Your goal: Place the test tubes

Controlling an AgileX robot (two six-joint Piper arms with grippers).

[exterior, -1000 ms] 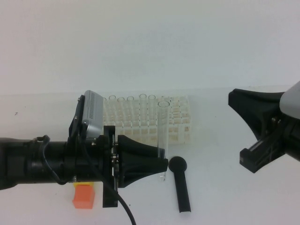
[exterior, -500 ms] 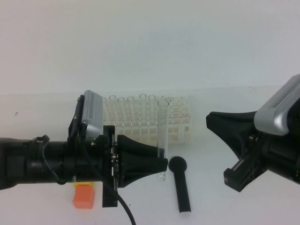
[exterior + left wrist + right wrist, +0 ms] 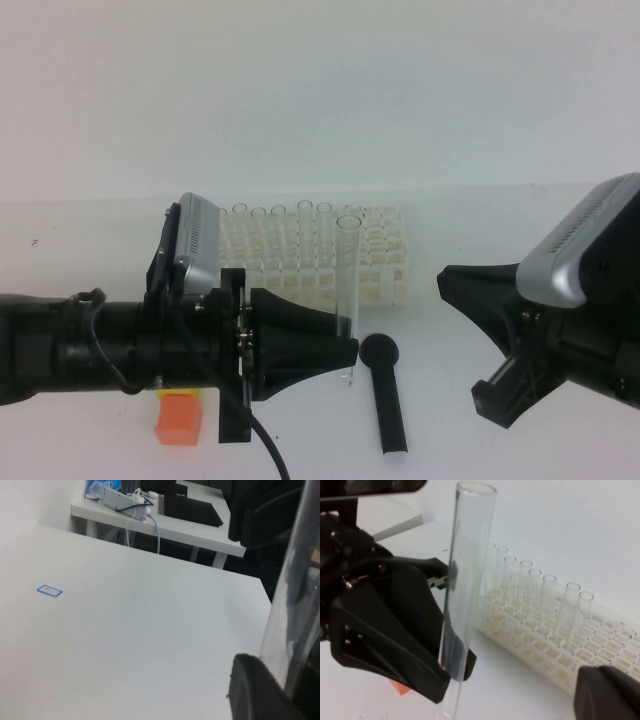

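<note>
From the high view, the left gripper (image 3: 349, 349) clamps a clear, empty test tube (image 3: 347, 270) upright just in front of the white rack (image 3: 385, 270). The right gripper (image 3: 470, 340) hovers to its right, fingers spread.

In the left wrist view, the glass tube (image 3: 292, 610) stands against a dark finger (image 3: 255, 690).

In the right wrist view, the tube (image 3: 465, 605) is transparent and open-topped, and more tubes stand in the rack (image 3: 545, 647) behind it.

Left gripper (image 3: 350, 345), view left: black wedge fingers, silver screws (image 3: 243, 340) on mount plate, grey ribbed L cam (image 3: 197, 240), black cable (image 3: 270, 450). Right gripper (image 3: 465, 340), view right: black fingers, grey slotted R cam (image 3: 580, 250).
</note>
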